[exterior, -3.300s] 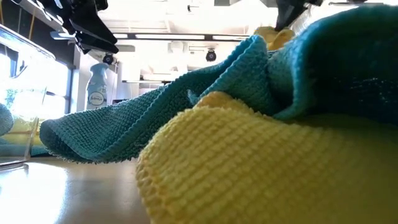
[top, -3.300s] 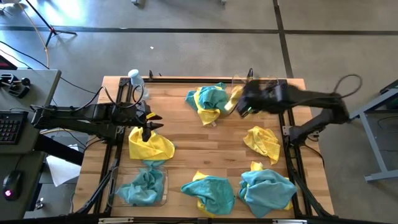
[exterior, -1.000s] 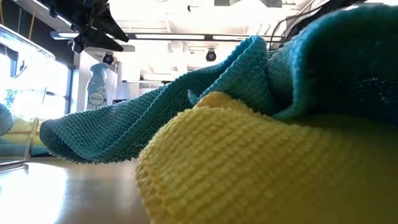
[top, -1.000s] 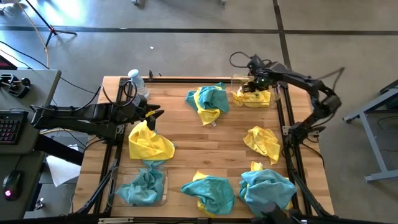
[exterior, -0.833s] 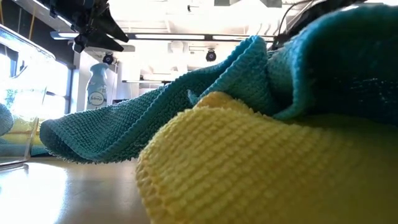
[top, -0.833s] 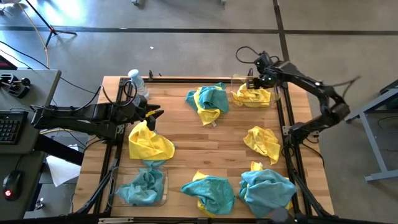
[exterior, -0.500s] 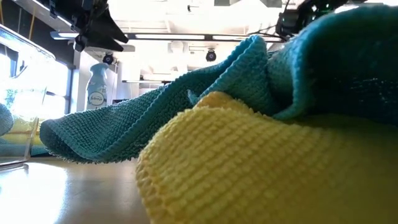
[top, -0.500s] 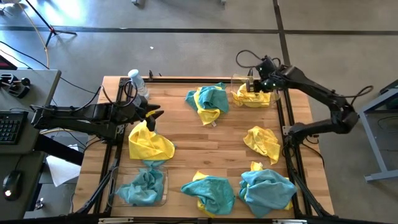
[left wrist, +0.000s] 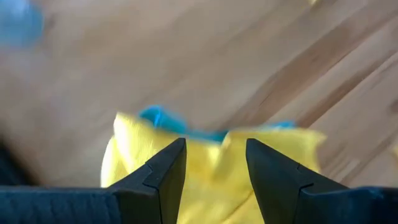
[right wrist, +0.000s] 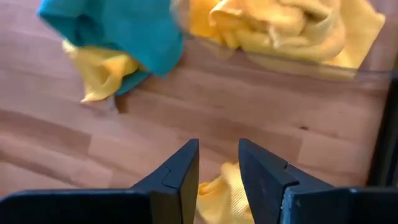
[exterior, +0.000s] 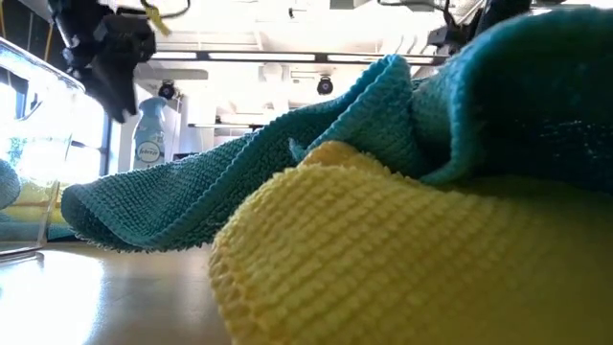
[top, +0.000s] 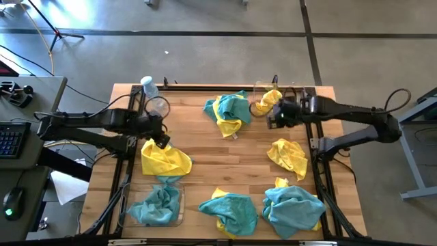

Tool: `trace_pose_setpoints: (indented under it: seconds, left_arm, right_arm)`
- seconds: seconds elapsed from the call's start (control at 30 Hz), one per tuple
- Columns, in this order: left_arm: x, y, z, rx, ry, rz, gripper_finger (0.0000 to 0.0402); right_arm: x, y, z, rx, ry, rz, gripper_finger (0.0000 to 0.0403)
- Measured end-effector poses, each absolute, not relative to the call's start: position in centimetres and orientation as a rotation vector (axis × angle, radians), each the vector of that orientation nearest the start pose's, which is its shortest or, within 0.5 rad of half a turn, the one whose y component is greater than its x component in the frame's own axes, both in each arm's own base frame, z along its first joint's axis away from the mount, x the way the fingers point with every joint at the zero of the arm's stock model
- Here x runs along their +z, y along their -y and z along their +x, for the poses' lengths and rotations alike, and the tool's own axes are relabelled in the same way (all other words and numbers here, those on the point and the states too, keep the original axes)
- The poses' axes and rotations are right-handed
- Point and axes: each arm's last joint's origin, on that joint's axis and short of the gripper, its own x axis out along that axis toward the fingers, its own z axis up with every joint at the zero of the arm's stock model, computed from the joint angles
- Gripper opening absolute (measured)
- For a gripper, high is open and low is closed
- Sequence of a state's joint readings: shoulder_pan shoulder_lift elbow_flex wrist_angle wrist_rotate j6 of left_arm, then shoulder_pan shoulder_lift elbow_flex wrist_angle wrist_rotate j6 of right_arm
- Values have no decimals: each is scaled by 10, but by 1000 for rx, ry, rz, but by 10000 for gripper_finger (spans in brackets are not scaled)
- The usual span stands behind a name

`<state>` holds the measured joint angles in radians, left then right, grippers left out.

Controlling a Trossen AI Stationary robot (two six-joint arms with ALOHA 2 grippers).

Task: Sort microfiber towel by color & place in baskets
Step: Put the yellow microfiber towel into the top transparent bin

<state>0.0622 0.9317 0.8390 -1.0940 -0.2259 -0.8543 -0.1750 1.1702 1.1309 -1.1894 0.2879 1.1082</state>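
Teal and yellow microfiber towels lie in crumpled heaps on the wooden table. My left gripper (top: 159,141) hangs open, pointing down over a yellow towel (top: 164,159) near the left edge; in the left wrist view that towel (left wrist: 205,180) shows past the gripper (left wrist: 214,155). My right gripper (top: 272,117) is open and holds nothing. It hovers just on the near side of the far right basket (top: 261,108), which holds yellow towel (top: 271,99). The near left basket (top: 179,212) holds a teal towel (top: 156,205).
More heaps: teal over yellow (top: 229,111) at the far middle, a yellow one (top: 288,156) at the right, two teal-and-yellow ones (top: 229,212) (top: 293,208) along the near edge. A spray bottle (top: 147,86) stands at the far left corner. Bare wood lies in the table's middle.
My right gripper has swung away from above the far right basket toward the near edge and a little toward the table's middle; the yellow towel stays in the basket. My left gripper has tipped from nearly level to pointing down over the yellow towel.
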Motion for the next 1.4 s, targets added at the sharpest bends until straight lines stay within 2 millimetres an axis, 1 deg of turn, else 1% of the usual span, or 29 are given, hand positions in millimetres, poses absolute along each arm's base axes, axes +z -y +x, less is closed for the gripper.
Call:
trace_pose_setpoints:
  seconds: [0.13, 0.23, 0.37, 0.53, 0.67, 0.83, 1.0, 1.23, 1.4]
  left_arm:
    - [256, -16, 155, 747, -1091, -657, 156]
    - [251, -15, 159, 740, -1153, -669, 156]
    - [244, -14, 156, 746, -1298, -695, 156]
    - [236, -16, 155, 781, -1429, -666, 156]
    - [233, -16, 159, 767, -1456, -642, 156]
    - [233, -16, 159, 766, -1461, -639, 156]
    - [233, -15, 159, 752, -1468, -656, 156]
    - [231, -15, 161, 752, -1446, -663, 156]
    - [215, -11, 160, 757, -1445, -666, 156]
  right_arm:
    - [306, 17, 196, -986, -867, 853, 102]
    - [304, 1, 199, -921, -910, 817, 102]
    - [301, -20, 201, -864, -944, 846, 102]
    - [296, -40, 205, -878, -923, 830, 102]
    - [290, -50, 209, -883, -935, 806, 102]
    - [278, -62, 216, -852, -1058, 808, 102]
    - [265, -69, 227, -846, -1105, 767, 99]
    - [256, -79, 239, -780, -1100, 732, 58]
    - [257, -84, 240, -787, -1045, 742, 32]
